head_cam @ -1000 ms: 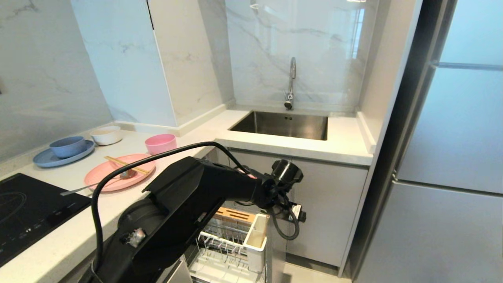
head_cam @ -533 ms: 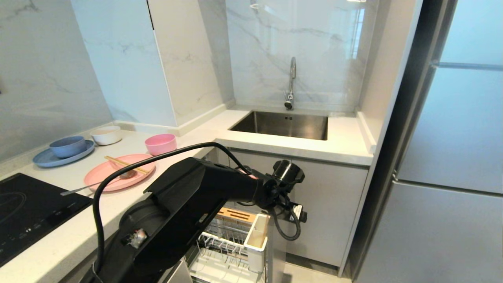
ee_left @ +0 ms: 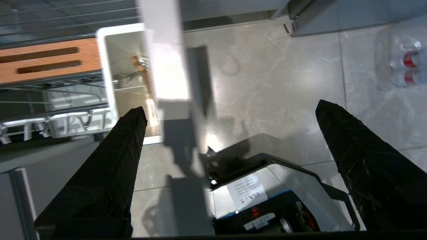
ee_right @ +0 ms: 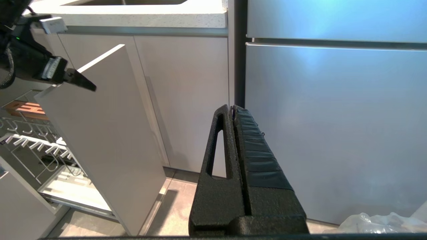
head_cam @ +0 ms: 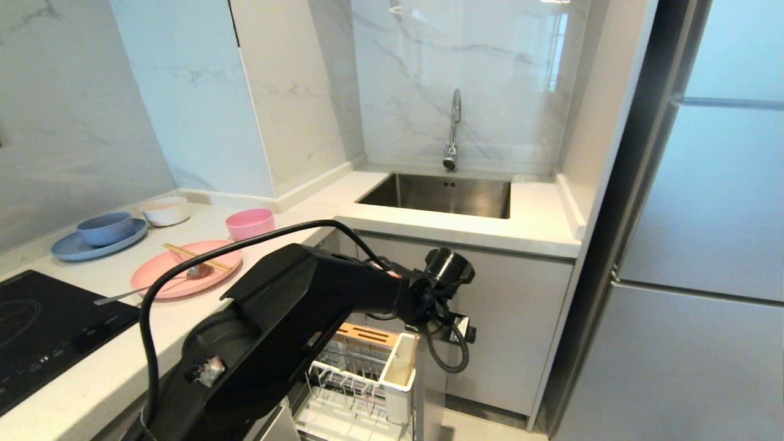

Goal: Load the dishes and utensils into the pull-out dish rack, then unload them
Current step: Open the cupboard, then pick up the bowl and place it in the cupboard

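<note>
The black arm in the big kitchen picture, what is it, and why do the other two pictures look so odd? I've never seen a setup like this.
It is a robot's left arm, seen from a camera on its head. The other two pictures come from cameras on its wrists, looking out past the fingers.

The left gripper is open and empty, above the narrow front panel of the pull-out dish rack, which stands open below the counter. The right gripper is shut and parked low, facing the cabinets and the fridge.

On the counter lie a pink plate carrying chopsticks and a spoon, a pink bowl, a blue bowl on a blue plate, and a small white bowl. Some utensils are already in the rack's white basket.
</note>
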Available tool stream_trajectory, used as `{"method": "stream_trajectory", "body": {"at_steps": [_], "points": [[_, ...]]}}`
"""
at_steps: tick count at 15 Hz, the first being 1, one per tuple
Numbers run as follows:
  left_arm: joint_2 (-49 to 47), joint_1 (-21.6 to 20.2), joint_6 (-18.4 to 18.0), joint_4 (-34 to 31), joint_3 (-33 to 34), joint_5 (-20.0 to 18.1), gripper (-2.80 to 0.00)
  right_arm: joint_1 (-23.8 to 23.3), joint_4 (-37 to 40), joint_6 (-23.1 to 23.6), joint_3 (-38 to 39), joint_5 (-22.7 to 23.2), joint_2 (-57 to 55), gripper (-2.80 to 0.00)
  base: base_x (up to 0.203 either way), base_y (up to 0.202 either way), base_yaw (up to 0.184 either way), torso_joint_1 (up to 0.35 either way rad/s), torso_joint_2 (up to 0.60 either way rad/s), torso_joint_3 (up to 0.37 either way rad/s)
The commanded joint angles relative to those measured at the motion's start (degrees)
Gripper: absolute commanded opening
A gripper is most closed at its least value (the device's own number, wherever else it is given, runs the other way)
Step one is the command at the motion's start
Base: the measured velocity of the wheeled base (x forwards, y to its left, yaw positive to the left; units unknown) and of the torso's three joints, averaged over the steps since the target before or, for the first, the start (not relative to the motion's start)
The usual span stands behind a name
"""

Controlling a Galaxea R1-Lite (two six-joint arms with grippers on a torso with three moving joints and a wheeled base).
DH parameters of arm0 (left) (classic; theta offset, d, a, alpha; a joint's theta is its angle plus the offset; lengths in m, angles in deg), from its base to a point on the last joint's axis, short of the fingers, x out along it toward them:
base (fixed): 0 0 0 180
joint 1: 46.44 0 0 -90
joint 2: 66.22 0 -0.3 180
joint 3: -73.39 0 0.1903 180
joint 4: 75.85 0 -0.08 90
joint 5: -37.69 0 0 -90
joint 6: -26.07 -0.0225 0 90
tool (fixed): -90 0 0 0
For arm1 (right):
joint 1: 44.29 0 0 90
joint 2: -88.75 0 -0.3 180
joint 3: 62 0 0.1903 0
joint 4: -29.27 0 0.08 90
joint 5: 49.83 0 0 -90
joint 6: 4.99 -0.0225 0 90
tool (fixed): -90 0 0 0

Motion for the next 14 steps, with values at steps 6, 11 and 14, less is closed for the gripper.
{"method": "stream_trajectory", "body": {"at_steps": [6, 11, 14], "points": [[3.7, -1.8, -0.1, -1.4, 0.9, 6.7, 0.0, 0.0, 0.0, 0.0, 0.0, 0.0, -0.1, -2.8, 0.0, 0.0, 0.0, 0.0, 0.0, 0.0], [15.1, -1.8, 0.4, -1.4, 6.0, 7.6, 0.0, 0.0, 0.0, -0.1, 0.0, 0.0, 0.0, -2.8, 0.0, 0.0, 0.0, 0.0, 0.0, 0.0], [25.2, -1.8, 0.4, -1.1, 9.2, 9.3, -2.8, 0.0, 0.0, 0.0, 0.0, 0.0, 0.0, -2.8, 0.0, 0.0, 0.0, 0.0, 0.0, 0.0]]}}
